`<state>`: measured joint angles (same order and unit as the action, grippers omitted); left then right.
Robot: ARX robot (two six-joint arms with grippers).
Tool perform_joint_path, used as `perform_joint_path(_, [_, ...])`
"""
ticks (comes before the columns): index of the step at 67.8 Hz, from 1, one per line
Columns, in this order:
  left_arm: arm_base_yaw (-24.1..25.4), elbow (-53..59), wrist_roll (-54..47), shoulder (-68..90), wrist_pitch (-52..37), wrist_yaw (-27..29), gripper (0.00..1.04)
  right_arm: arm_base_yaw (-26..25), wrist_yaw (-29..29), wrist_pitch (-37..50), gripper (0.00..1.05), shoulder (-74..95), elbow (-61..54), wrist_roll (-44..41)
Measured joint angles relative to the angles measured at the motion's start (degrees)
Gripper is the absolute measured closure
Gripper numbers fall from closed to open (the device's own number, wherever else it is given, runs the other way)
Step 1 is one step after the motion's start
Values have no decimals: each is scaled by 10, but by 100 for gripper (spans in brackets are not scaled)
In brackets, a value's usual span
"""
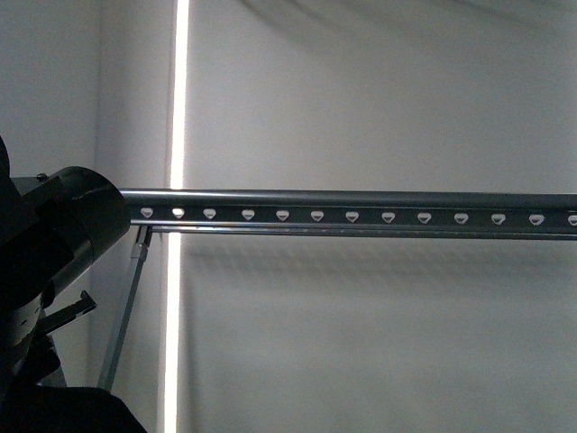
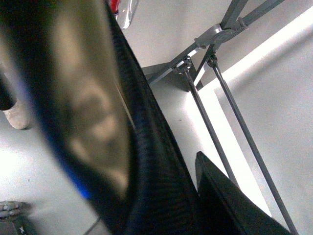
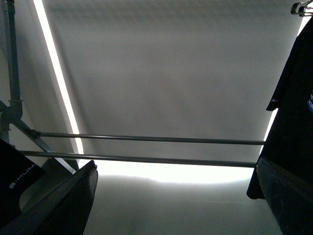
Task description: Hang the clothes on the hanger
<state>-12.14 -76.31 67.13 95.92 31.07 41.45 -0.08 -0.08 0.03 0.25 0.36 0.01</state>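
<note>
Right gripper (image 3: 176, 171) gapes wide, empty; left gripper (image 2: 220, 200) apparently blurred, its opening cannot be told.

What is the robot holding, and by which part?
The right gripper is open and holds nothing; the black T-shirt hangs off to one side. The left gripper cannot be judged: something dark and blurred blocks its camera.

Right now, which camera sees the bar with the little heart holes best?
The front view: the rail runs across, holes clear. The left wrist view shows only thin legs; the right wrist view shows two plain bars, no holes.
</note>
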Motion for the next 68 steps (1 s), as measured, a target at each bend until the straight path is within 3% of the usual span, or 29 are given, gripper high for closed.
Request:
perform_joint_path(6, [0, 2, 14, 0, -2, -1, 93, 0, 0, 0, 7, 0, 0, 0])
perform_joint_path(15, [0, 2, 28, 0, -1, -7, 98, 0, 0, 0, 7, 0, 0, 0])
perform_joint_path(51, [-26, 2, -96, 0, -53, -106, 98, 0, 0, 0, 7, 0, 0, 0])
perform_joint_path(68, [-38, 53, -196, -45, -152, -135, 98, 0, 0, 0, 7, 0, 0, 0])
